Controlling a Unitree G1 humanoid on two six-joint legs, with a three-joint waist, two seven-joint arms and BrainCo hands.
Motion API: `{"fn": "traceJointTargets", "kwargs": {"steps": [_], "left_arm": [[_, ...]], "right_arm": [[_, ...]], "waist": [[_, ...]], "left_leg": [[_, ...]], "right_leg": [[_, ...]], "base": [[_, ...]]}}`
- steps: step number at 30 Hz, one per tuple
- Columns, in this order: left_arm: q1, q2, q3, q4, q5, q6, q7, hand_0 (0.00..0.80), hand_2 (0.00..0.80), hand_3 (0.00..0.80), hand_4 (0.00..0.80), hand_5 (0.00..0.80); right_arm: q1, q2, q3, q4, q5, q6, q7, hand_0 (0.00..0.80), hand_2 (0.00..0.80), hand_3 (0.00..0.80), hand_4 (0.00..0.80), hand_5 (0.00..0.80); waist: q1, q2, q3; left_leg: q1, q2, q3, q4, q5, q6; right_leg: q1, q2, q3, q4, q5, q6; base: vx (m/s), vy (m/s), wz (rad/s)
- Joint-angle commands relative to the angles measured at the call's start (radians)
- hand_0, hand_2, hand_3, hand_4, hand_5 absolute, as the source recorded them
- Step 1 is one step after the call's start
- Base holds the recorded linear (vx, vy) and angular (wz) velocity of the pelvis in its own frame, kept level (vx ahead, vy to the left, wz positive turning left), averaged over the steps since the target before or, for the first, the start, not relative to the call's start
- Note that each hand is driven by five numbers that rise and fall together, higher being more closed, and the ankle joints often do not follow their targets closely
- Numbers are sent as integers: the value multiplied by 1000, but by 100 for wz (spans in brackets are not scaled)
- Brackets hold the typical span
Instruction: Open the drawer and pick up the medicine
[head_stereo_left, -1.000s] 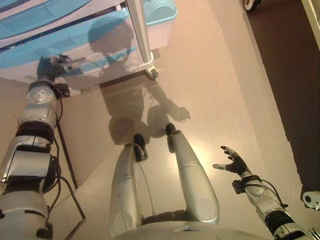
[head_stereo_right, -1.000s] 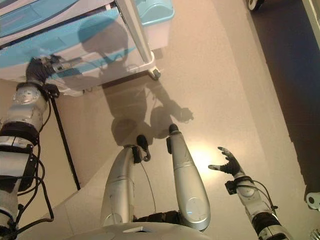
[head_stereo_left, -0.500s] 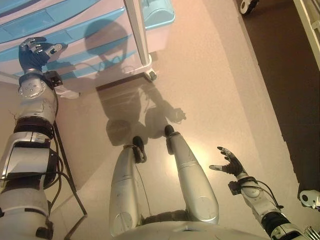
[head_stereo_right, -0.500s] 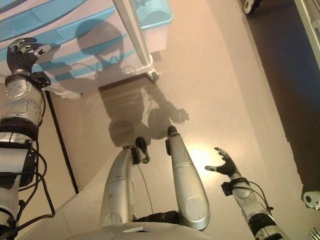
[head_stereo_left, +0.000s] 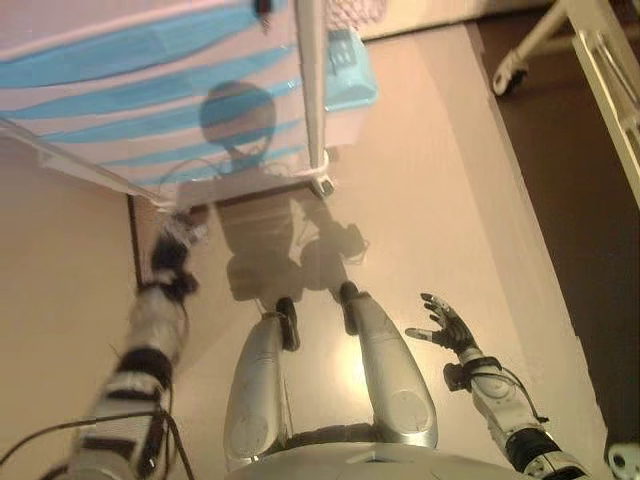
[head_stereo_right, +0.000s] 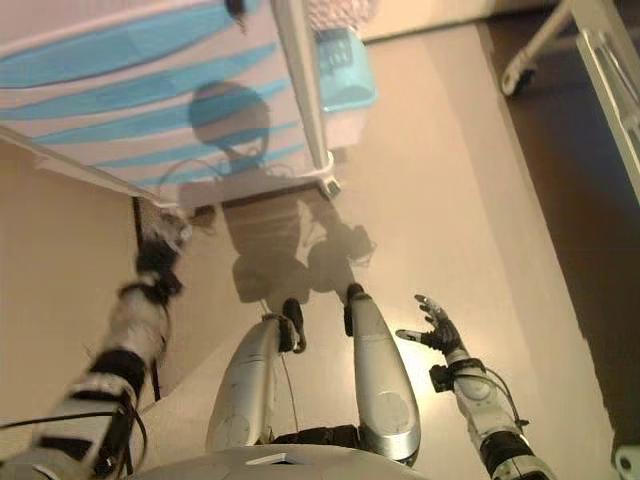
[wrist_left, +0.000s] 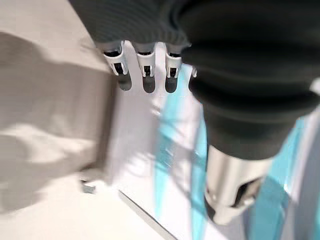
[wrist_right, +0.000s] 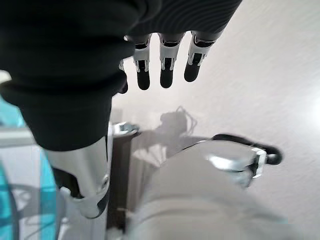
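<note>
The white cart (head_stereo_left: 150, 90) with blue drawer fronts stands at the far left, and its drawers look shut. No medicine shows in any view. My left hand (head_stereo_left: 172, 245) hangs low in front of the cart's bottom edge, apart from the drawers. In the left wrist view its fingers (wrist_left: 143, 75) are straight and hold nothing, with the blue drawer fronts (wrist_left: 170, 150) beyond them. My right hand (head_stereo_left: 440, 325) is open and empty over the floor at the lower right; its fingers (wrist_right: 165, 70) are straight in the right wrist view.
A light blue bin (head_stereo_left: 345, 70) hangs on the cart's right side, above a caster (head_stereo_left: 325, 187). A white wheeled frame (head_stereo_left: 560, 40) stands at the far right over a dark strip of floor (head_stereo_left: 600, 300).
The camera has tilted, so the whole picture has shifted. My left hand has moved from the drawer fronts to the cart's bottom edge. The right hand has also moved a little.
</note>
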Motion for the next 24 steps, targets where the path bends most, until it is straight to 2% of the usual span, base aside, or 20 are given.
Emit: {"fn": "traceJointTargets", "kwargs": {"steps": [1,3,6,9,13,19,24], "left_arm": [[87,-5,10,71,134,-77,-26,0,0,0,0,0],[111,-10,3,105,201,-70,-12,0,0,0,0,0],[169,-20,-41,182,396,-60,6,0,0,0,0,0],[203,-28,-62,232,466,-32,2,0,0,0,0,0],[238,-50,-68,294,453,-21,-23,0,0,0,0,0],[253,-93,-70,318,434,-28,-97,0,0,0,0,0],[222,-105,-109,321,441,-10,-88,0,0,0,0,0]], "right_arm": [[52,-5,-39,25,-31,-42,35,0,0,0,0,0],[52,-3,-43,42,-51,-38,33,0,0,0,0,0],[52,8,-46,94,-104,-12,22,0,0,0,0,0],[53,15,-42,138,-137,-12,18,0,0,0,0,0],[34,37,-42,224,-146,-19,5,0,0,0,0,0],[20,80,-31,294,-184,-33,10,0,0,0,0,0],[-3,91,-6,315,-176,-18,11,0,0,0,0,0]], "waist": [[21,0,-132],[29,0,-148],[53,3,-213],[66,6,-256],[87,9,-297],[117,5,-329],[125,9,-339]], "left_leg": [[99,-94,55,-91,-27,75],[128,-95,42,-128,-9,67],[214,-92,12,-240,33,51],[280,-94,-1,-317,53,40],[347,-95,-15,-397,74,32],[399,-93,-24,-510,116,27],[426,-63,-2,-635,182,3]], "right_leg": [[137,-22,-42,-112,16,10],[169,-22,-52,-144,23,11],[268,-13,-76,-260,46,18],[347,-4,-90,-355,63,26],[425,6,-115,-453,89,34],[479,17,-151,-555,132,45],[499,32,-189,-611,153,54]], "base": [[30,-70,41],[8,-59,34],[25,-73,22],[30,-57,23],[-18,-33,16],[-57,-30,14],[-77,-27,10]]}}
